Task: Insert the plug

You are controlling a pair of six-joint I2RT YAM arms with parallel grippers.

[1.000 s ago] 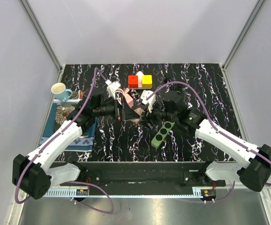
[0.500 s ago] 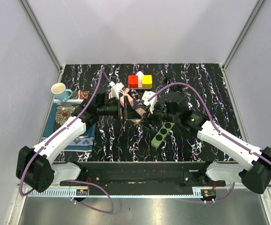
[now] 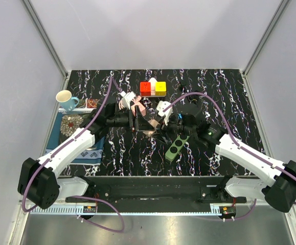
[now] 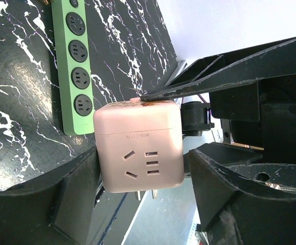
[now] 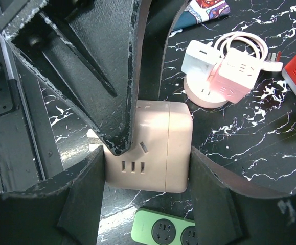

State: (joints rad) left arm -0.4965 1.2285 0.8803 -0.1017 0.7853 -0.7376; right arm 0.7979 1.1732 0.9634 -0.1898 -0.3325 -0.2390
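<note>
The plug is not in yet. The pink socket cube [image 4: 137, 145] hangs above the bench [image 3: 229, 87], just off the left side of the green power strip [image 4: 76, 66] and touching none of its outlets. Every outlet that shows on the strip is vacant. By my reading, what is left is to carry the cube over the strip, turn its prongs down to an outlet and press it home.

The right pincer [image 5: 148, 173] is clenched on the cube, with a finger flush against each flank. The left pincer [image 4: 142, 171] brackets the same cube crosswise. One finger touches it, but a thin gap shows at the other, so I cannot tell whether it grips or has let go.

The left wrist view shows one socket face, a small tab under the cube that may be a prong, and four outlets of the strip. The right wrist view shows another socket face, partly covered by a left finger. This view also shows a second pink cube [image 5: 234, 71] with its white adapter, beyond the strip. From above, the cube is nearly hidden where the arms meet.
</note>
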